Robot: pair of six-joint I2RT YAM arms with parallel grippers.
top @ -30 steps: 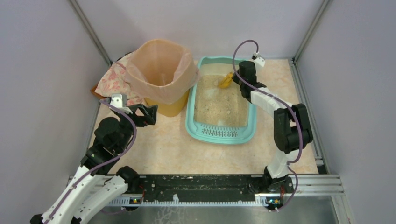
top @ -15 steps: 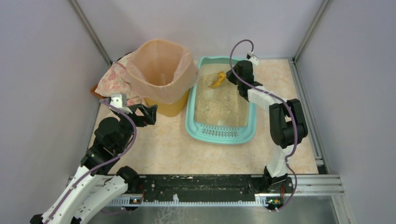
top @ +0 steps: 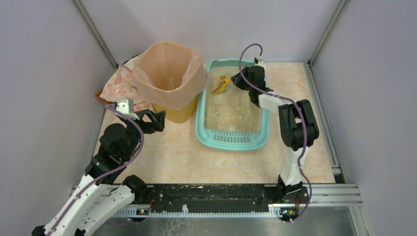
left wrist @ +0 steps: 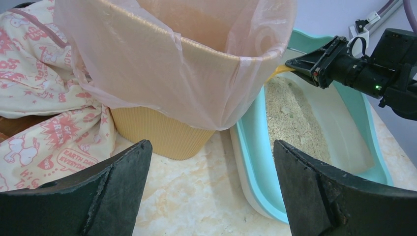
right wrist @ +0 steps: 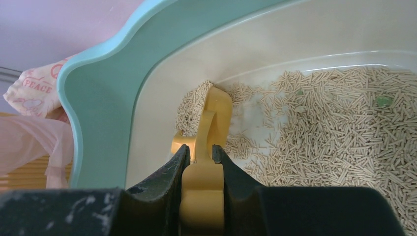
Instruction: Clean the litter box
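No scoopful was held on the yellow scoop (right wrist: 209, 110) clamped in the right claw (right wrist: 200, 153); emptying into the bin (left wrist: 162, 132) was judged pending; the left claw (left wrist: 209, 162) was seen wide open, empty.

Left gripper (left wrist: 210, 146) high, jaws wide apart; right gripper (right wrist: 200, 150), arm stretched forward, jaws clamped on a scoop (right wrist: 212, 112).
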